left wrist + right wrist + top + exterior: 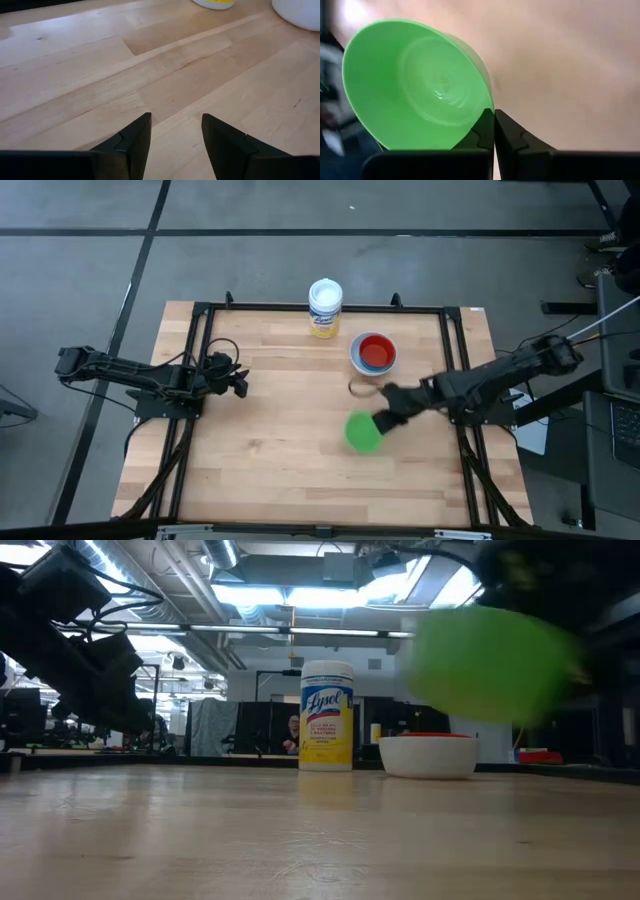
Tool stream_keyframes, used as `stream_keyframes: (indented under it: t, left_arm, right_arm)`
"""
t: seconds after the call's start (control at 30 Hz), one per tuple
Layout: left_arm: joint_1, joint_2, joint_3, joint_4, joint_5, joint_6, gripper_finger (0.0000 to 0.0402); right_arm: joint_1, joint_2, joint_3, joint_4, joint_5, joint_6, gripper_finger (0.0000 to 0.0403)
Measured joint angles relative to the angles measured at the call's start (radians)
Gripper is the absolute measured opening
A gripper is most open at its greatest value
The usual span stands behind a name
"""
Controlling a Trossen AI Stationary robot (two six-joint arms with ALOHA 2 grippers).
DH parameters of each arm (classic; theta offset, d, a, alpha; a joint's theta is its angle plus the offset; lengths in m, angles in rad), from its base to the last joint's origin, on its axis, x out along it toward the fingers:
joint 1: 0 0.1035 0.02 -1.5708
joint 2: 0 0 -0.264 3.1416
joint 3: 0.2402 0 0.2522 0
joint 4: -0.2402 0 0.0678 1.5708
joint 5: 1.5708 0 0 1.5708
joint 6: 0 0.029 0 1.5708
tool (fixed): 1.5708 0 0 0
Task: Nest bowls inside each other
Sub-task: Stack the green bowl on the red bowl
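Note:
My right gripper is shut on a green bowl, which shows as a green blur in the air in the low view and fills much of the left half of the right wrist view. Farther back stands a white bowl with a red bowl nested in it. The white bowl rests by its base on the table. My left gripper waits open near the table's left side, with nothing between its fingers. My right gripper pinches the green bowl's rim, one finger inside the bowl and one outside its wall. The fingers slant down from the table's right side. The bowl is tilted, its hollow turned toward the wrist, and is lifted clear of the table.
A white-lidded canister with a yellow label stands at the far edge, left of the white bowl. A black frame runs around the wooden tabletop. Bare wood lies across the middle and near part.

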Motion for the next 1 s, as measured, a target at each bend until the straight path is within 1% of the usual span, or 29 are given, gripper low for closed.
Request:
stream_keyframes:
  t: [0.17, 0.33, 0.53, 0.6, 0.77, 1.0]
  left_arm:
    - [0.0, 0.0, 0.0, 0.0, 0.001, -0.003, 0.0171]
    - [0.0, 0.0, 0.0, 0.001, 0.0, -0.003, 0.0171]
    - [0.0, 0.0, 0.0, 0.005, 0.0, 0.021, 0.0171]
    - [0.0, 0.0, 0.0, 0.005, 0.0, 0.022, 0.0171]
    - [0.0, 0.0, 0.0, 0.005, 0.0, 0.023, 0.0171]
    - [0.0, 0.0, 0.0, 0.006, 0.0, 0.023, 0.0171]
  right_arm:
    - [-0.185, -0.009, 0.074, -0.023, 0.087, -0.09, 0.0001]
    - [-0.36, -0.009, 0.111, -0.096, 0.158, -0.188, 0.0]
    - [-0.565, -0.009, 0.122, -0.151, 0.175, -0.302, 0.0]
    - [-0.62, -0.009, 0.122, -0.157, 0.164, -0.34, 0.0]
    - [-0.712, -0.009, 0.122, -0.205, 0.132, -0.402, 0.0]
    - [-0.778, -0.009, 0.122, -0.319, 0.119, -0.457, 0.0]
